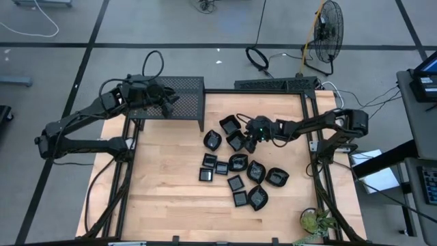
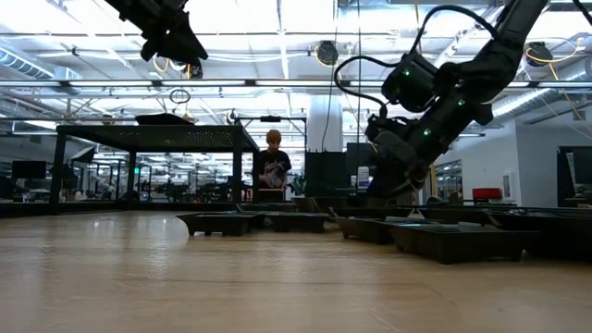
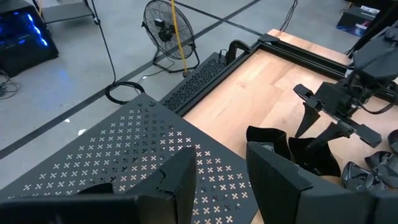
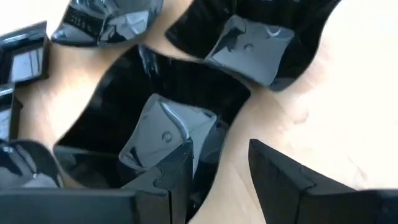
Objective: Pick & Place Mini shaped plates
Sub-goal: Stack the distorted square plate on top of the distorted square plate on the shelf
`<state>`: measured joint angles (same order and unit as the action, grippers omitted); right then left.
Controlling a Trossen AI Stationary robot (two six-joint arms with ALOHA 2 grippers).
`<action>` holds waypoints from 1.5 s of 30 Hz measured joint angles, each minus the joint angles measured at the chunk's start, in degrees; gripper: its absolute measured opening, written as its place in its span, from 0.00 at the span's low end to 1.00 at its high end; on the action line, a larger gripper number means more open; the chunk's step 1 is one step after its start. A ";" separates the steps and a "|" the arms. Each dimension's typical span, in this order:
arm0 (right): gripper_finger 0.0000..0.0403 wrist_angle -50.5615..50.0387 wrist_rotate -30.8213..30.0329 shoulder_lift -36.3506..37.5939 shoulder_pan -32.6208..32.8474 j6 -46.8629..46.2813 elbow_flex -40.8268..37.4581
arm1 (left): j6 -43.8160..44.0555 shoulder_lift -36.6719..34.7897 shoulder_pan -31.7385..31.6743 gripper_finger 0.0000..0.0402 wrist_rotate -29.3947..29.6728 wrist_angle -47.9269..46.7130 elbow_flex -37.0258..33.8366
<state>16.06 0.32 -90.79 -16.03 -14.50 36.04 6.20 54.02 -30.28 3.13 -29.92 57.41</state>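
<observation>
Several small glossy black mini shaped plates (image 1: 239,164) lie scattered on the wooden table, mid-right. My right gripper (image 1: 247,142) reaches in from the right and slants down, open, over a wavy-edged square plate (image 4: 155,118). One finger (image 4: 180,171) stands over that plate's inside and the other (image 4: 280,177) outside it, over bare wood. A second such plate (image 4: 249,37) lies just beyond. My left gripper (image 3: 221,168) hangs open with nothing between its fingers, above the black mesh rack (image 1: 181,92) at the far left. My right gripper straddles the near rim (image 4: 217,146) of the wavy-edged plate, coming slanting down from the table's right. Whether either finger touches the plate, I cannot tell. The plate rests flat on the table.
Black frame rails (image 1: 315,137) run along the table's sides, and a perforated black bar (image 1: 276,84) lies at the far edge. A small plant (image 1: 315,222) stands at the near right corner. A person (image 2: 273,166) is beyond the table. Bare wood lies at the near left.
</observation>
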 joint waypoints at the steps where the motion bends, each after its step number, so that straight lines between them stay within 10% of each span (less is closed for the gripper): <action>1: 0.36 0.14 -0.01 -0.03 -0.19 0.00 0.01 | 0.00 0.00 0.00 0.36 0.01 0.00 0.00; 22: 0.02 -0.77 0.09 0.08 -0.50 2.59 0.03 | 0.00 0.00 -0.01 0.36 0.01 -0.01 0.00; 38: 0.00 -3.24 -0.84 7.16 0.00 5.27 0.01 | 0.02 0.00 0.00 0.36 -0.01 -0.02 0.00; 45: 0.00 -2.19 -12.73 10.97 4.42 9.58 0.01 | 0.31 0.00 0.04 0.36 -0.08 -0.03 0.00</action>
<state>13.87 -12.42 -79.83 -11.61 -4.92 36.05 6.51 54.02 -30.24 3.05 -29.95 57.41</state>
